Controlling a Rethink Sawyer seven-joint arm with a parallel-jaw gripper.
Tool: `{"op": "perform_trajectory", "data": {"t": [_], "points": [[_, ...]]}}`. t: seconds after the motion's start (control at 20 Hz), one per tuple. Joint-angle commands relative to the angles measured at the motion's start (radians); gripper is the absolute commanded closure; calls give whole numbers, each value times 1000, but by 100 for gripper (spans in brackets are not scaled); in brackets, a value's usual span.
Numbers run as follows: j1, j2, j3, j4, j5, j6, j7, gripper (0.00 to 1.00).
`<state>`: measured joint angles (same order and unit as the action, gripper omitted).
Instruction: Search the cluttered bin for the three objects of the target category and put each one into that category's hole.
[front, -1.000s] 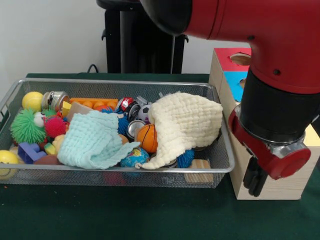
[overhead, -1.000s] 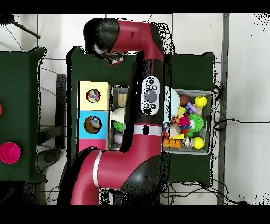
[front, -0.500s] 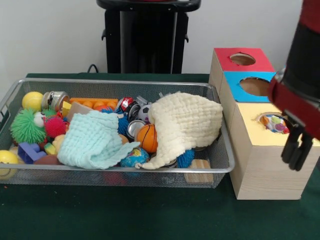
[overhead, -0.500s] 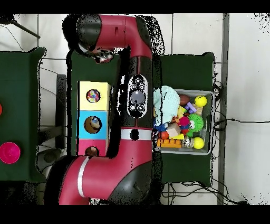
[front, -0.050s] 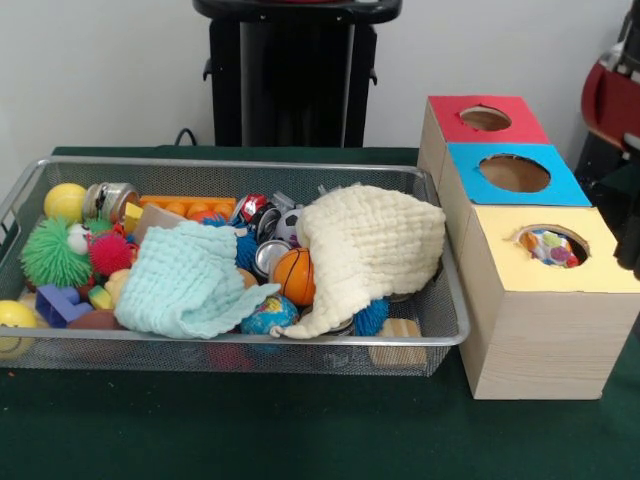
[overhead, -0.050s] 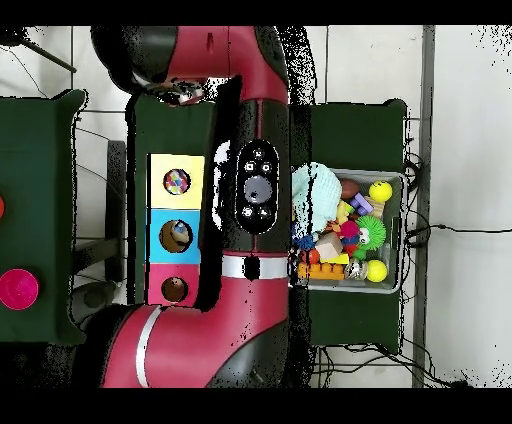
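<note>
A: What can go wrong from here?

B: The arm (overhead, -0.050s: 250, 190) lies above the space between the bin (front, -0.050s: 440, 330) and the boxes, so from above it hides half of the bin. If it comes down without a clear look, it may catch a cloth and pull toys out with it. Two cloths cover much: the cream cloth (front, -0.050s: 375, 245) and the mint cloth (front, -0.050s: 185, 280).

A: And the pincer?

B: In the front view only a dark part shows at the right edge. I cannot tell if it is released or clenched.

A: Please count.

B: Three boxes, one hole each: red box (front, -0.050s: 478, 117), blue box (front, -0.050s: 512, 172), yellow box (front, -0.050s: 555, 260). In the yellow box lies a many-coloured ball (front, -0.050s: 548, 246); from above, something lies in the blue box too. In the bin I count one orange ball (front, -0.050s: 294, 275) and two yellow balls (front, -0.050s: 64, 201). Others may be under the cloths.
</note>
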<state>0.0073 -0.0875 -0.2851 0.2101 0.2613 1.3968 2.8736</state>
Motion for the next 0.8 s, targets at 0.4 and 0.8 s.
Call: {"op": "perform_trajectory", "data": {"t": [0.4, 0.8], "points": [[-15, -166, 116, 609, -40, -258, -143, 100], [-5, -175, 102, 650, -60, -285, -116, 100]]}}
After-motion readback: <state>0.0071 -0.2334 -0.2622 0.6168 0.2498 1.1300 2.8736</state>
